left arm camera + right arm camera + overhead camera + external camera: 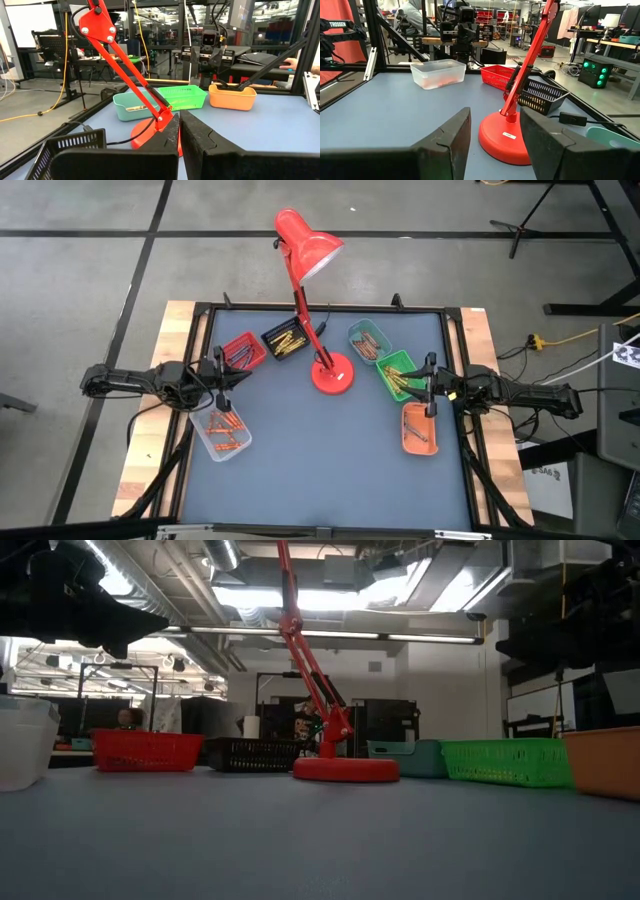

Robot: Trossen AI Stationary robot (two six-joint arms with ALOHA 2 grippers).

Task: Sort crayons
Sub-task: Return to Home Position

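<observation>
1. A grey-blue table top (320, 470) lies in a black metal frame on a grey concrete floor, and a workshop with benches shows beyond it.
2. A red desk lamp (332, 373) with a round base stands mid-table.
3. The crayons (225, 430), short thin sticks that are mostly orange, red and yellow, lie sorted in six small trays.
4. On the left are a red mesh basket (145, 750), a black mesh basket (255, 754) and a clear plastic bin (427, 77).
5. On the right are a teal plastic tray (127, 107), a green mesh basket (505, 760) and an orange plastic bin (232, 99).
6. The left gripper (179, 120) hangs at the left edge between the red basket and the clear bin. Its fingers are pressed together and hold nothing.
7. The right gripper (495, 112) hangs at the right edge by the green basket and the orange bin. Its fingers are partly open and empty.
</observation>
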